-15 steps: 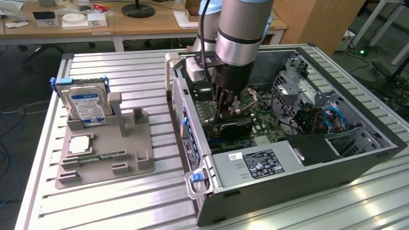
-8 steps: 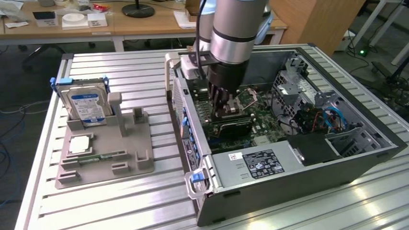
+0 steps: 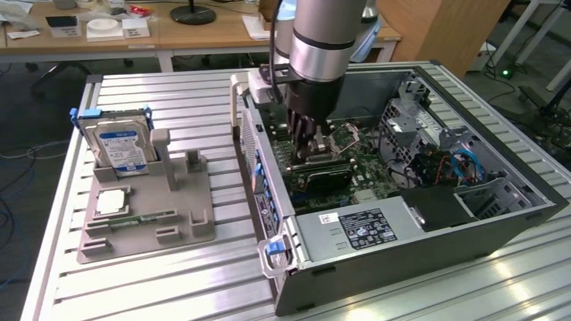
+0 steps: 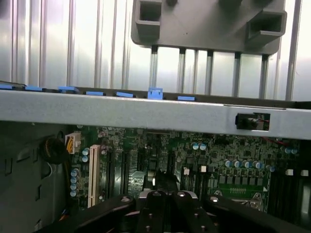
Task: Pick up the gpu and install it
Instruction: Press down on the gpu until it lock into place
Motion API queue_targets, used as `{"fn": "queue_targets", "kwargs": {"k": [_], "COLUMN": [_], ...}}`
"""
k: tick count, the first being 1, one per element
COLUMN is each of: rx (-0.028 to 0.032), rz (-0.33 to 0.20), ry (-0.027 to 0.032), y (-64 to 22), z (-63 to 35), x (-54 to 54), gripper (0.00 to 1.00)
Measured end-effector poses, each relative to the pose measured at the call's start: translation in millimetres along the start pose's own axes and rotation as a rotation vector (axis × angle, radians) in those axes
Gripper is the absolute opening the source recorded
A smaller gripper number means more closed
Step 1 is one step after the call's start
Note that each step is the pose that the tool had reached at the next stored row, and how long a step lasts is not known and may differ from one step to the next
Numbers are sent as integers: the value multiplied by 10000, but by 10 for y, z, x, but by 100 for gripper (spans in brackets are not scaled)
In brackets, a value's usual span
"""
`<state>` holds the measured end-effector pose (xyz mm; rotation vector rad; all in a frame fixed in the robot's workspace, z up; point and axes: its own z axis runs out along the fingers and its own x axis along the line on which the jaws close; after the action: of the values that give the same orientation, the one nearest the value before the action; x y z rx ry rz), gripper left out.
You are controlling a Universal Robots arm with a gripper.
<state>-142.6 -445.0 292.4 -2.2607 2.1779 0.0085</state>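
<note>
Pincer lowered inside the open computer case, over the motherboard. Whether it grips anything cannot be told. Gpu not identifiable.

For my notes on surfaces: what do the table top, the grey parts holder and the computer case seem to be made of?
Table top: likely aluminium, with ribbed silvery slats and glare.
Parts holder: probably plastic, uniformly matte grey with moulded shapes.
Computer case: seemingly sheet metal, with thin folded dull grey walls.
</note>
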Motion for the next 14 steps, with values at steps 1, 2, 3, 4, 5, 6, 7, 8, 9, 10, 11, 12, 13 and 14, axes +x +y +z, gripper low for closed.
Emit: {"fn": "queue_targets", "kwargs": {"k": [1,2,3,4,5,6,7,8,9,10,11,12,13,14], "rx": [0,1,1,1,1,-1,-3,-6,-9,-11,-13,-15,-16,-18], "rz": [1,4,4,2,3,3,2,2,2,2,3,3,3,3], "ry": [1,0,0,-2,-2,-1,-1,0,-1,-1,-1,-1,-1,-1], "y": [2,7,17,33,52,71,90,108,124,143,161,179,196,211], "z": [-28,-45,-49,-49,-49,-50,-49,-50,-50,-49,-49,-49,-49,-49], "x": [-1,-2,-4,-6,-9,-12,-15,-18,-21,-24,-26,-29,-32,-38], "gripper": [11,11,11,11,11,11,11,11,11,11,11,11,11,11]}}
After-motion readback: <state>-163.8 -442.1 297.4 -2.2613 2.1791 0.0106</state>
